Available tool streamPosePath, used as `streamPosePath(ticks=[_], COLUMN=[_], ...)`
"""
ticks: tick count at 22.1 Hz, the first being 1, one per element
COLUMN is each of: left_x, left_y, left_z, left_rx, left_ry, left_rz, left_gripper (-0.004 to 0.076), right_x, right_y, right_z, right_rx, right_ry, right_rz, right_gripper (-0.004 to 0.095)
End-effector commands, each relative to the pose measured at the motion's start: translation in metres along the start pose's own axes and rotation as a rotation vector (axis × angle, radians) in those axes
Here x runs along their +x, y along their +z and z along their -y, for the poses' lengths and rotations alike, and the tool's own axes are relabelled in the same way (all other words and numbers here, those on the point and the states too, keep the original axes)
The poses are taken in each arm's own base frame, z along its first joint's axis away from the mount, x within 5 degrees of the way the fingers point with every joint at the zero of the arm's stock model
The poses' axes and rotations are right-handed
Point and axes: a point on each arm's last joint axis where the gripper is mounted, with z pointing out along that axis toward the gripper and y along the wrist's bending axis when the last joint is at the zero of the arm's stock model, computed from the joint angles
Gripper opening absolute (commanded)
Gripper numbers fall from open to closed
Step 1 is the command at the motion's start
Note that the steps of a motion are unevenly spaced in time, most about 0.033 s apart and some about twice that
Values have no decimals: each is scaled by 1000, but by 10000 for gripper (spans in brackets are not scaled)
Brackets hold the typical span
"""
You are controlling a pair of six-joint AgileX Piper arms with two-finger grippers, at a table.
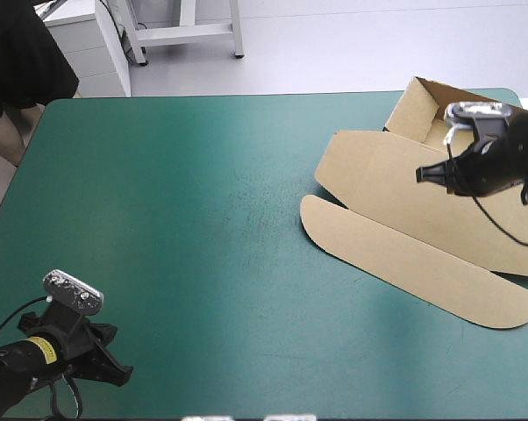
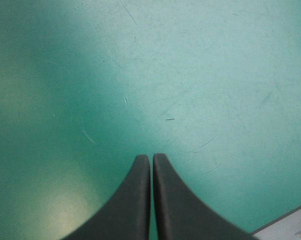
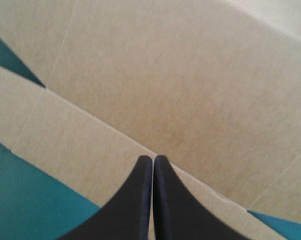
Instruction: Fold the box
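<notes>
The brown box lies at the table's right side, its far walls raised and its lid and long rounded flap flat toward the table's middle. My right gripper hovers over the lid with its tips pointing left. In the right wrist view its black fingers meet in one arch over a crease of the brown box, with nothing between them. My left gripper hovers near the table's front left corner. In the left wrist view that gripper is shut over bare teal-green cover.
The teal-green table stretches bare between the two arms. A person in dark clothes stands off the far left corner. The table's front edge shows beside the left gripper.
</notes>
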Motion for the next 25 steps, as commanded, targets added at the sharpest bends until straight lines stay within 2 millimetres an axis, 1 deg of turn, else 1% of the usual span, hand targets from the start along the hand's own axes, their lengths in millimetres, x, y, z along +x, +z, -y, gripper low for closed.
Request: streamPosePath(ticks=[1,2,3,4,5,6,7,8,10,14,15,19,22,25], left_x=[-10,-10,-10,-10,-8,-7,-2,0,11,24,28,41,41,41], left_y=[-5,-5,-5,-5,-4,-5,-6,-7,-6,-3,-3,1,-1,-1], left_z=[3,3,3,3,5,5,8,8,10,12,12,13,13,13], left_rx=[34,34,32,34,45,50,65,69,77,78,77,75,74,74], left_ry=[-21,-21,-21,-24,-30,-27,-7,6,33,33,33,34,33,33], left_rz=[79,81,101,121,165,190,222,236,253,264,276,294,306,306], left_gripper=[-8,-8,-8,-8,-8,-8,-8,-8,-8,-8,-8,-8,-8,-8], right_x=[42,57,78,94,116,129,151,162,193,222,233,258,263,266], right_y=[-20,-20,-21,-21,-23,-24,-26,-28,-33,-36,-35,-32,-38,-40], right_z=[-6,-7,-8,-9,-11,-13,-15,-16,-20,-21,-21,-24,-25,-25], right_rx=[-7,-10,-13,-18,-24,-31,-43,-50,-72,-68,-64,-85,-84,-85], right_ry=[-70,-71,-68,-71,-96,-105,-106,-105,-96,-104,-108,-104,-110,-111], right_rz=[135,143,154,159,175,187,212,225,280,337,369,430,485,496], right_gripper=[-5,-5,-5,-5,-5,-5,-5,-5,-5,-5,-5,-5,-5,-5])
